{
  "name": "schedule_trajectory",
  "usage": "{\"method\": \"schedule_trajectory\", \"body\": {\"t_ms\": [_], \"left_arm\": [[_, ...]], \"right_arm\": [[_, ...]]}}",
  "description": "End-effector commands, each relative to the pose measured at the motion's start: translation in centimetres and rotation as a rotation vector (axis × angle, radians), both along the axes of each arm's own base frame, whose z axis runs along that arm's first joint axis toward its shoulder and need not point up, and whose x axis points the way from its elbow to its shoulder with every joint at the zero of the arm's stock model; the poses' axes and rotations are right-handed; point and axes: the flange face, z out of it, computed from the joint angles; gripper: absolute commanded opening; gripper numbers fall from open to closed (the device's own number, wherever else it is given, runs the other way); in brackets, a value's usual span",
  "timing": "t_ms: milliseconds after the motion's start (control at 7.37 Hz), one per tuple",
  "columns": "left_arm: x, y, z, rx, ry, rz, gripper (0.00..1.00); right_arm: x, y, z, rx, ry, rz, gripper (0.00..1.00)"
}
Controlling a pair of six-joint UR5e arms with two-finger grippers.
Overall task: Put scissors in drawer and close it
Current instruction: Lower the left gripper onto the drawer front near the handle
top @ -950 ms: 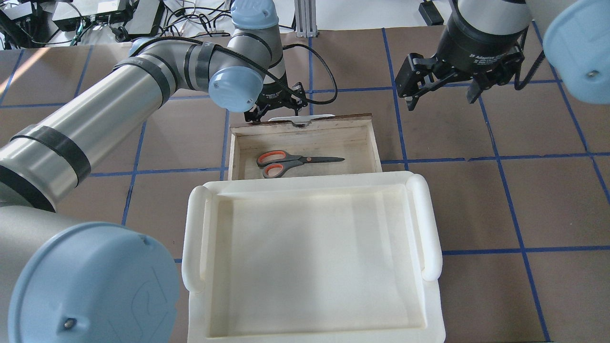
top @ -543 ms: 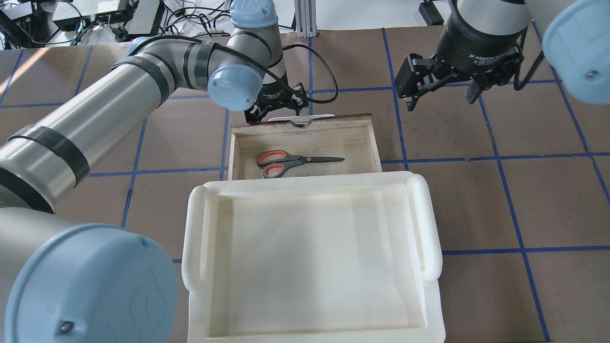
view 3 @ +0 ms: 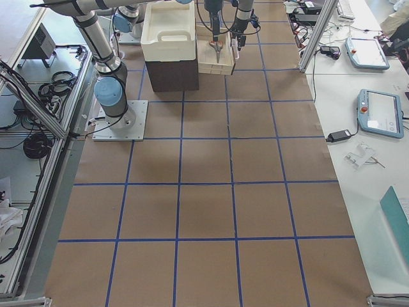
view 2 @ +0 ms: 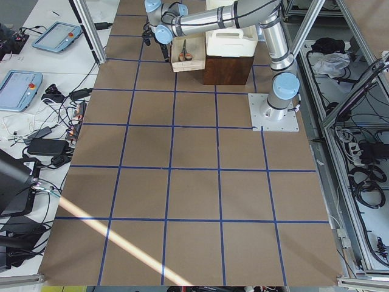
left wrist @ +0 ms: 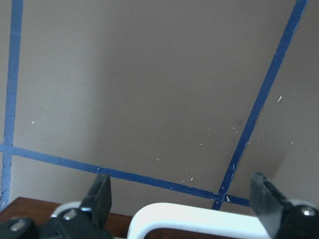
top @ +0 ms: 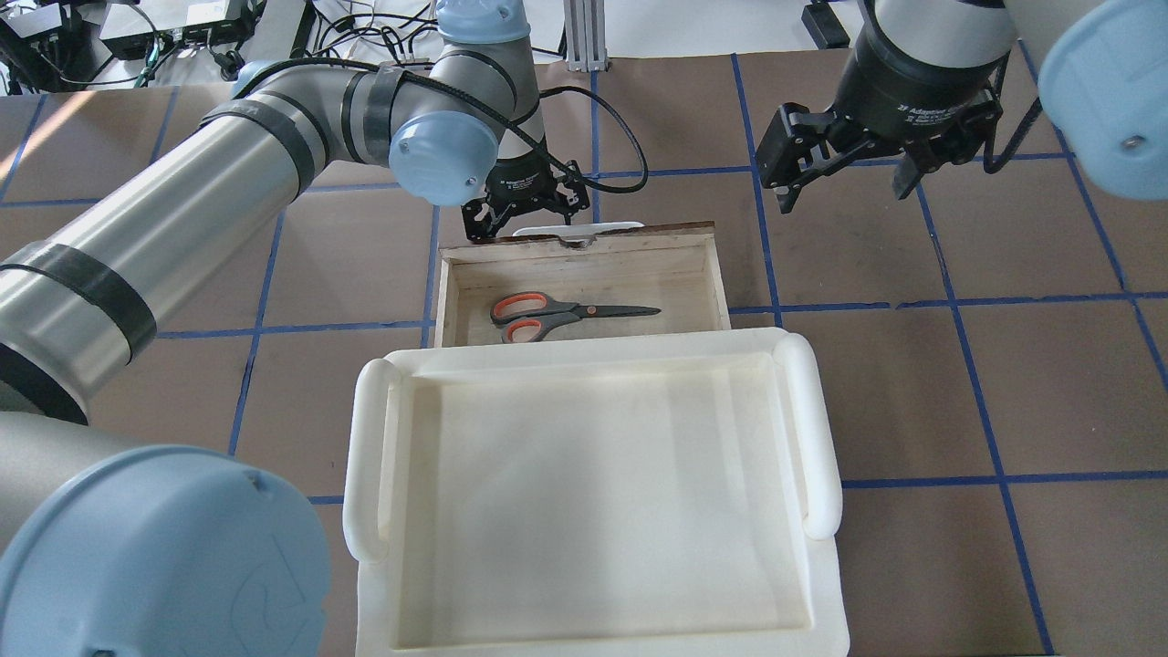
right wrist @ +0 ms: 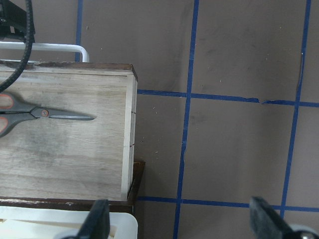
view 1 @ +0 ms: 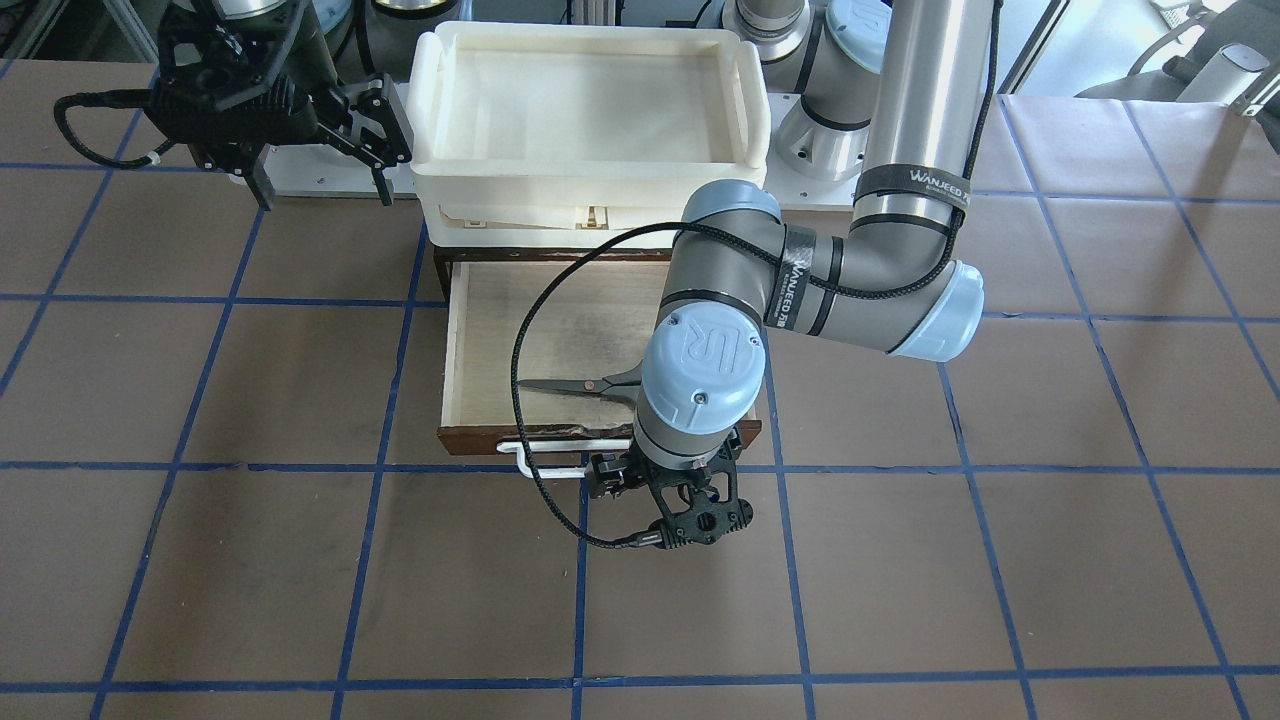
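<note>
The scissors [top: 566, 315] lie flat inside the open drawer [top: 680, 274], handles to the view's left. They also show in the front view [view 1: 585, 387] and in the right wrist view [right wrist: 35, 113]. My left gripper [top: 522, 212] is open and hangs just beyond the drawer's dark front, at its white wire handle [top: 575, 225]. In the left wrist view my left gripper [left wrist: 182, 199] has a finger on either side of the handle [left wrist: 199, 216], not closed on it. My right gripper [top: 844, 182] is open and empty above the table, right of the drawer.
A cream-white plastic bin [top: 821, 438] sits on top of the brown cabinet that holds the drawer and hides the drawer's inner part. The left arm's black cable [view 1: 520, 400] loops over the drawer. Brown table with blue grid lines lies all around.
My left gripper has shifted slightly toward the bin at the drawer's handle, and the drawer front seems a touch nearer the bin. The right arm has not moved.
</note>
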Motion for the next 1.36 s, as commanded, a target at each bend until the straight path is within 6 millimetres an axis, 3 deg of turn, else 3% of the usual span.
{"method": "schedule_trajectory", "body": {"t_ms": [0,1221], "left_arm": [[0.0,0.1,0.4,0.0,0.002,0.0,1.0],[-0.2,0.6,3.4,0.028,0.023,0.033,1.0]], "right_arm": [[-0.1,0.0,0.0,0.0,0.001,-0.002,1.0],[-0.1,0.0,0.0,0.001,-0.002,-0.001,1.0]]}}
